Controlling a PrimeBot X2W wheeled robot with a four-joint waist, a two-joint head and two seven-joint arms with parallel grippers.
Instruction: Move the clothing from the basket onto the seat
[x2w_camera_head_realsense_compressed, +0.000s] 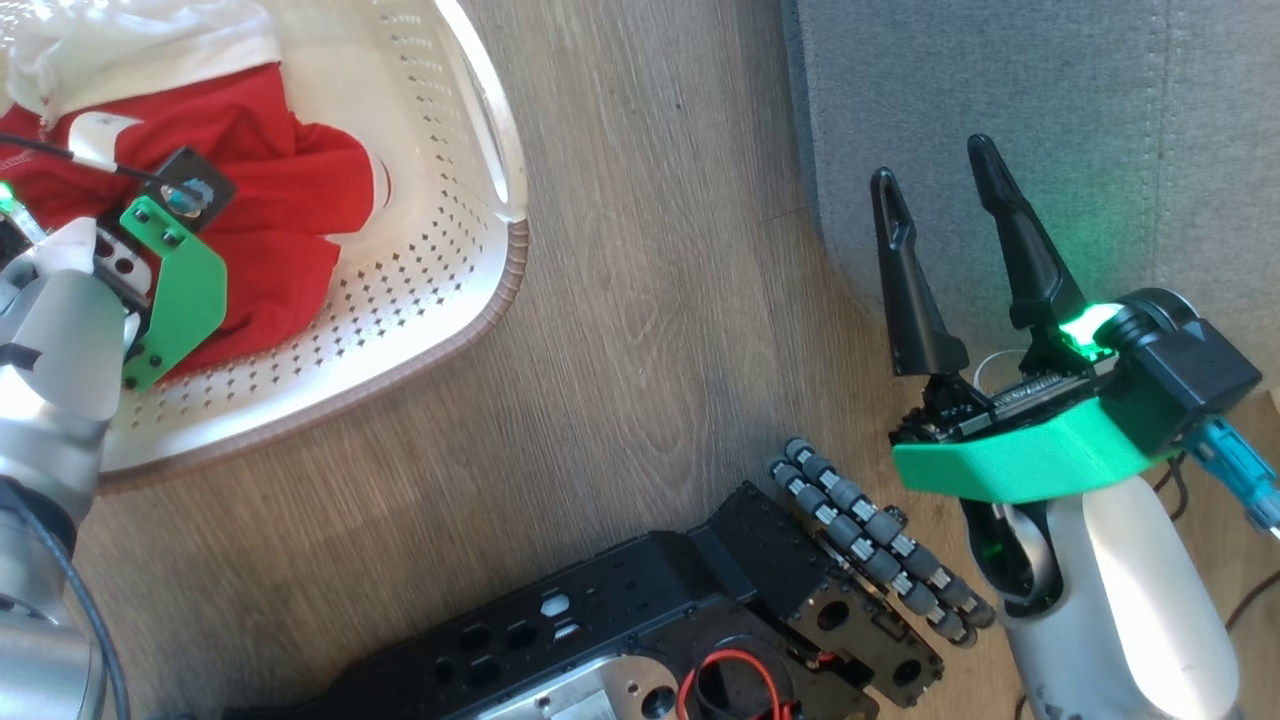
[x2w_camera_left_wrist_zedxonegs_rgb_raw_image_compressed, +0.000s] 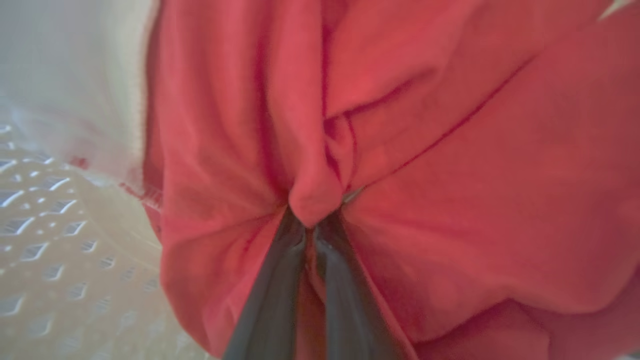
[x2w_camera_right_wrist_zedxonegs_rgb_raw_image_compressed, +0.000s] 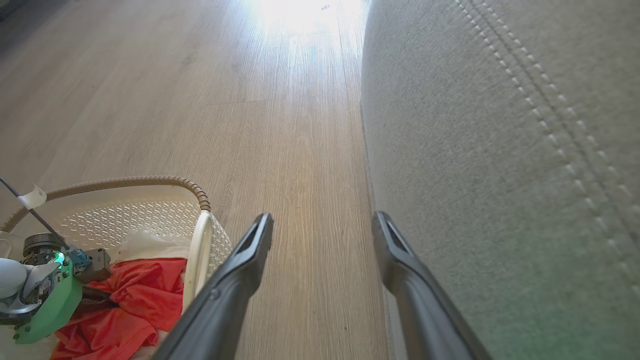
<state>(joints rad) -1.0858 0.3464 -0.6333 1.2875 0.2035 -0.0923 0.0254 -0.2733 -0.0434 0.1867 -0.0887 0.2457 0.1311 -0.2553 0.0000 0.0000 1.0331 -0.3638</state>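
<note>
Red clothing (x2w_camera_head_realsense_compressed: 270, 210) with white parts lies bunched in the cream perforated basket (x2w_camera_head_realsense_compressed: 440, 270) at the upper left of the head view. My left gripper (x2w_camera_left_wrist_zedxonegs_rgb_raw_image_compressed: 314, 227) reaches down into the basket, its two dark fingers pinched together on a fold of the red clothing (x2w_camera_left_wrist_zedxonegs_rgb_raw_image_compressed: 400, 150). In the head view its fingers are hidden behind the green wrist bracket. My right gripper (x2w_camera_head_realsense_compressed: 935, 165) stands open and empty over the edge of the grey seat (x2w_camera_head_realsense_compressed: 1050, 120), its fingers (x2w_camera_right_wrist_zedxonegs_rgb_raw_image_compressed: 250, 255) spread beside the cushion's rounded corner. The seat (x2w_camera_right_wrist_zedxonegs_rgb_raw_image_compressed: 500, 150) shows its double line of stitching.
The basket (x2w_camera_right_wrist_zedxonegs_rgb_raw_image_compressed: 150, 220) sits on a wood-look floor (x2w_camera_head_realsense_compressed: 650, 250), a short gap left of the seat. My black base with roller wheels (x2w_camera_head_realsense_compressed: 870, 530) and a red wire fills the bottom middle of the head view. A white basket handle (x2w_camera_head_realsense_compressed: 490, 110) faces the seat.
</note>
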